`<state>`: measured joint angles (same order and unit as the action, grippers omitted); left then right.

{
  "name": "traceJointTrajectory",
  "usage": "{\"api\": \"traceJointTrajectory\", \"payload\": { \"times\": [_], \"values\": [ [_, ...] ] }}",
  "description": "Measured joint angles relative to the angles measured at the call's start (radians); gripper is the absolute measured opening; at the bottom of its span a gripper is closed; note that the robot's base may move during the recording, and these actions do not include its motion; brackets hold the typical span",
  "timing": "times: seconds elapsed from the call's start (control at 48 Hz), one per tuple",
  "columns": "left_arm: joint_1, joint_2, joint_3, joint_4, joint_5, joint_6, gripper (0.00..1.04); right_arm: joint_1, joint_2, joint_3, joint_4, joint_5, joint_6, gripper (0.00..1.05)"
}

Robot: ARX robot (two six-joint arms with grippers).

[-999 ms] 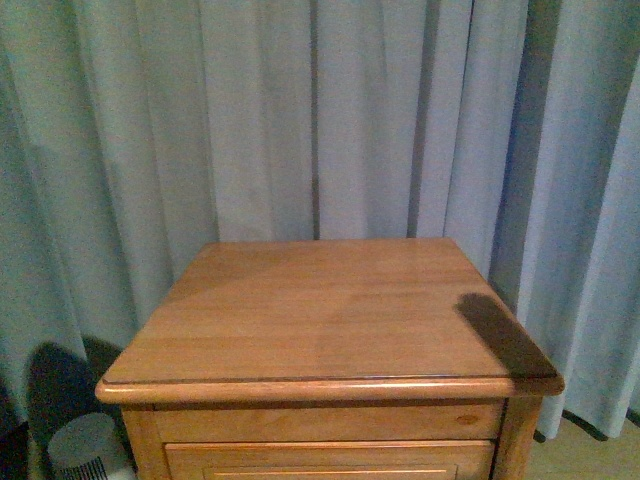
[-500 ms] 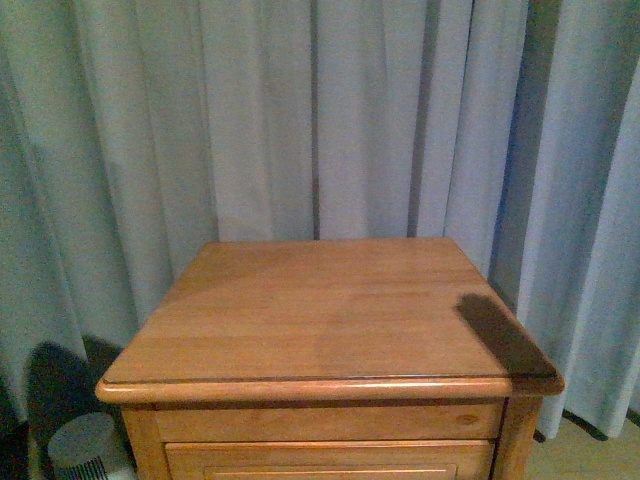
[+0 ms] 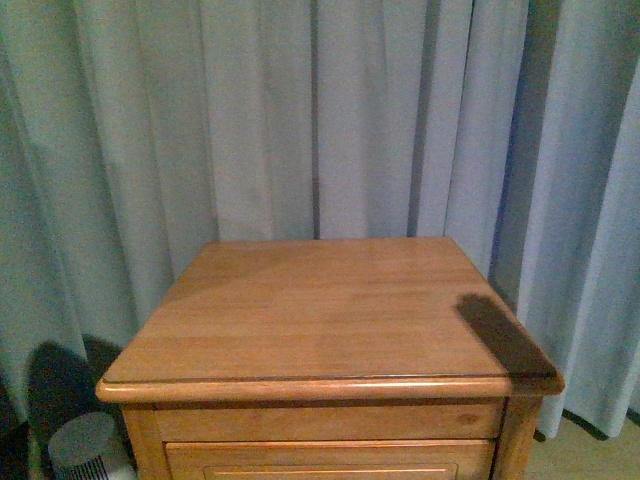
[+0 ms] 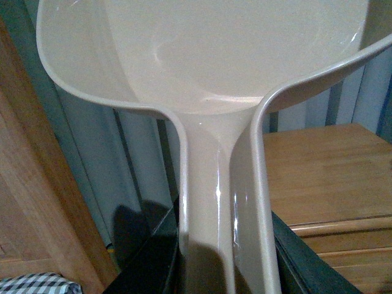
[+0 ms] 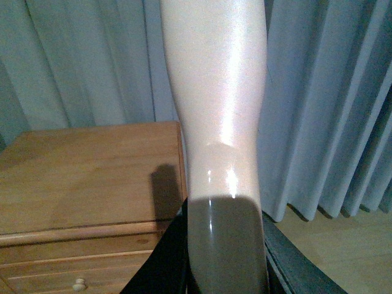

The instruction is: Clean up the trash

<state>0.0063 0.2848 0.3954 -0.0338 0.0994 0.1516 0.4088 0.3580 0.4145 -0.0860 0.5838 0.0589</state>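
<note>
Our left hand (image 4: 223, 260) is clamped on the dustpan (image 4: 208, 49) by its glossy, channelled plastic handle, and our right hand (image 5: 223, 260) is clamped on the smooth, rounded brush handle (image 5: 214, 92). Both are slick, so we judge that either could twist in the grip. Beyond lies the varnished wooden tabletop (image 3: 330, 310) with its rounded front edge. We see no trash in any view. Soft pleated curtain (image 3: 300, 120) hangs behind.
</note>
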Motion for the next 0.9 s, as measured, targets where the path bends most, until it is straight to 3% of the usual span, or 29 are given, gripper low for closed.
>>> {"api": "traceJointTrajectory", "payload": {
  "times": [0.895],
  "values": [
    [-0.004, 0.000, -0.006, -0.002, -0.003, -0.001, 0.27, 0.005, 0.001, -0.005, -0.001, -0.001, 0.000, 0.19]
  ]
}}
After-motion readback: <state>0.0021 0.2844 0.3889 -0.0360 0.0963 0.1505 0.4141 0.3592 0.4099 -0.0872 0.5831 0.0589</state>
